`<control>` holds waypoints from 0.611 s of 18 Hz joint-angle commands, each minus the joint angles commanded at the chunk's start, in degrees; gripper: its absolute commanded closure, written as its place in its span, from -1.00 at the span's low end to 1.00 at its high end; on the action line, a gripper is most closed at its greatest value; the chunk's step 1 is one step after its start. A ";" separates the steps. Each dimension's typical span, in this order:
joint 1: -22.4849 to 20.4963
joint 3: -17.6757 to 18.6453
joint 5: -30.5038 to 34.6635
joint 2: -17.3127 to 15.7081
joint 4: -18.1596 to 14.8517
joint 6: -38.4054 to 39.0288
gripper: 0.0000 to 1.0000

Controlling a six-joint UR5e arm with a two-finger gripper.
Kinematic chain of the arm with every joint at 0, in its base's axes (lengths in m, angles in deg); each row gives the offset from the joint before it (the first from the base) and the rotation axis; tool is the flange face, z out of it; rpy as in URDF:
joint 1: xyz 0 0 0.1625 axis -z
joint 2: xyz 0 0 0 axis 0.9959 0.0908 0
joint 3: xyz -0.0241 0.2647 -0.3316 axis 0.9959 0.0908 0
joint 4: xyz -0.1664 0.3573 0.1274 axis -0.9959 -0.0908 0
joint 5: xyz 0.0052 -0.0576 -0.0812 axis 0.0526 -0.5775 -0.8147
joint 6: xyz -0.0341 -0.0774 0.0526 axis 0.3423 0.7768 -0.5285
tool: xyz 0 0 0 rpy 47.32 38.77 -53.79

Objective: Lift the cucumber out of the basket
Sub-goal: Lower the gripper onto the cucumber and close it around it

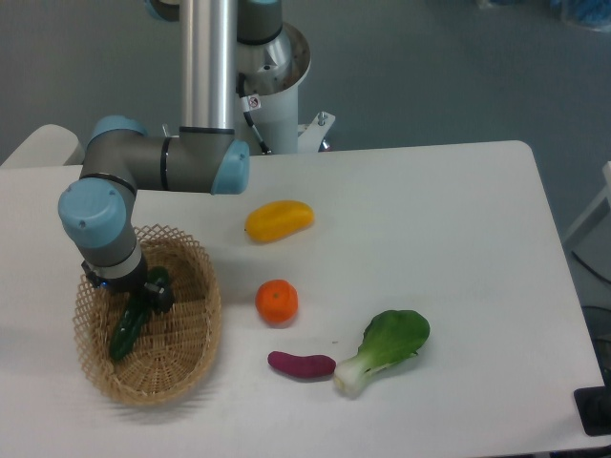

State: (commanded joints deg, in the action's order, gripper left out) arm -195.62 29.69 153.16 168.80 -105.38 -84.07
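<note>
While the cucumber (127, 326) lies inside the wicker basket (186, 351) at the left front of the white table (430, 210), slanting from lower left to upper right along the basket floor, the gripper (145, 295) is down in the basket right at the cucumber's upper end. Wrist housing covers most of the tool; only dark parts show beside the green, so whether the fingers are spread, pressed together, or pinching the cucumber cannot be told from this view. Cucumber reads as resting on the weave, not lifted. Judgement: the step in hand is the grasp itself, with the arm lowered to picking height and the lift not yet done. Next move would call for a firm closure across the cucumber's slim body, then a straight rise that clears the open-weave rim without snagging it or dragging the light basket along. The grip sits near one end, so the far end may droop or swing on lifting. Elsewhere on the table, well apart from the basket: a yellow mango (278, 219), an orange (277, 301), a purple sweet potato (301, 364) and a bok choy (385, 347), the last two just beside each other.
</note>
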 joint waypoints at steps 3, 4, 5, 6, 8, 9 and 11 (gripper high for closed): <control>0.00 -0.26 0.09 -0.09 -0.09 -0.17 0.59; 0.00 -0.52 0.09 -0.17 -0.17 -0.26 0.65; 0.00 -0.70 0.09 -0.18 -0.26 -0.35 0.66; 0.00 -0.96 0.17 -0.18 -0.26 -0.35 0.69; 0.00 -1.05 0.09 -0.35 -0.35 -0.53 0.70; 0.00 -1.14 0.09 -0.53 -0.35 -0.53 0.70; -0.26 -2.54 0.26 -0.70 -0.79 -0.62 0.70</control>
State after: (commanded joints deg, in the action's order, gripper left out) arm -195.88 27.15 153.42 168.09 -106.16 -84.69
